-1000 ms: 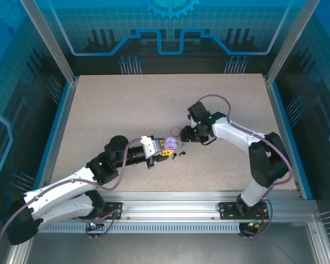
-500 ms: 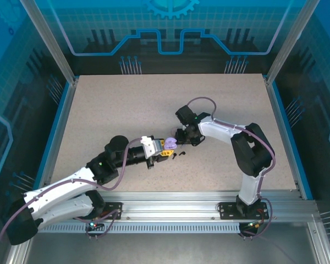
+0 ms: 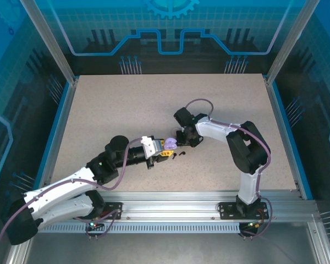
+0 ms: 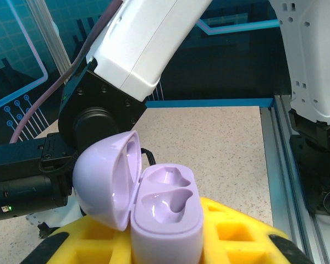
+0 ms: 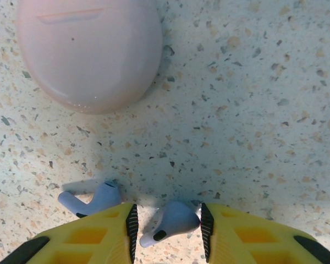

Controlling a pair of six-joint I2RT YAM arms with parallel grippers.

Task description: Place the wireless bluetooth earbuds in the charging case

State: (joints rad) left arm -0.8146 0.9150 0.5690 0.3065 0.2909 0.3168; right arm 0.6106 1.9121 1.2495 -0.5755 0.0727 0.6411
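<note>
The left hand (image 4: pixel 165 245) grips the open lavender case (image 4: pixel 166 198). The right hand (image 5: pixel 168 226), jaws narrowly apart, straddles a lavender earbud (image 5: pixel 175 217) on the bench (image 5: pixel 253 110).

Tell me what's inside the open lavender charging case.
Inside the glossy lavender plastic charging case: two moulded wells, both empty. Its base is hidden between the yellow fingers of the left claw.

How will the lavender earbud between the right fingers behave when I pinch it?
Probably light: the lavender earbud is tiny beside the pink case. Its rounded, glossy-looking body may squirt out of the right gripper, so pinch squarely. Lying flat on the table, its stem should keep it from rolling far.
</note>
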